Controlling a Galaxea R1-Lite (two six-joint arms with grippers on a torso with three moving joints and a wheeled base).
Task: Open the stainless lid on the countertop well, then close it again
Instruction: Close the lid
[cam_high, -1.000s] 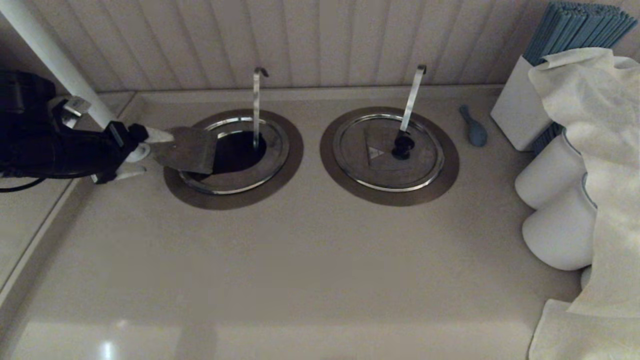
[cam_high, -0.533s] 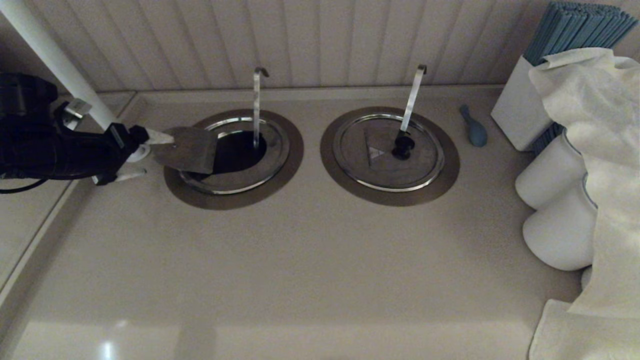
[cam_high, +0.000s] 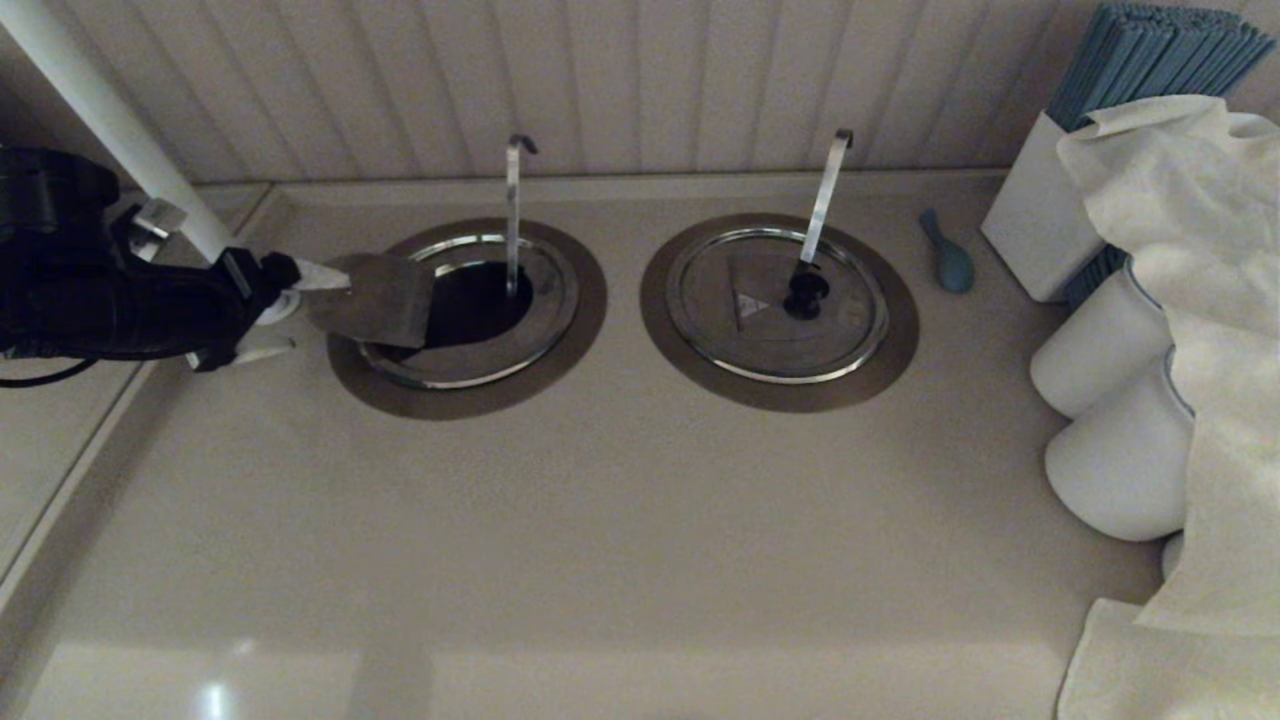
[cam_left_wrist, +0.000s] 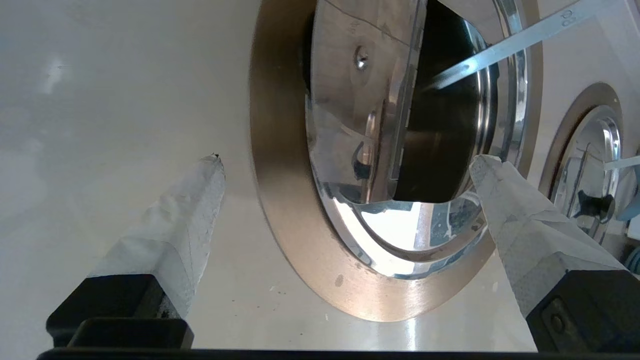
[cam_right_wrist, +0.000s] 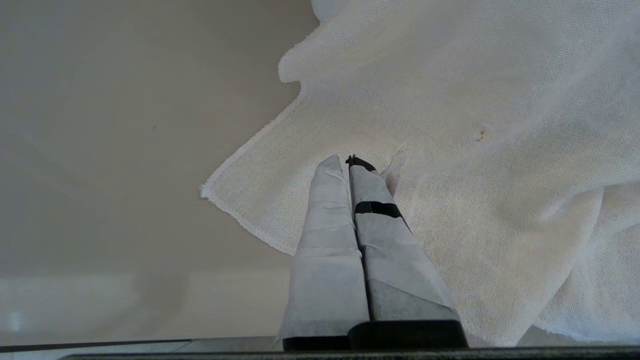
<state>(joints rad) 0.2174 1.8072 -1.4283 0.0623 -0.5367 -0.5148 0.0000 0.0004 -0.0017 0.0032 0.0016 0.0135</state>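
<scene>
Steel-flap-side left claw (cam_left_wrist: 345, 165), wide apart

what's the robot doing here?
The left hand sits open at the left edge of the well, fingers spread and gripping nothing. The lid's flap stands folded up, leaving the dark hole exposed with the hooked rod rising from it. So the lid is open and not yet closed. The twin lid beside it is shut. The right hand is shut, parked over a white cloth.

Beige countertop (cam_high: 600, 540), pale panelled wall (cam_high: 640, 80)
</scene>
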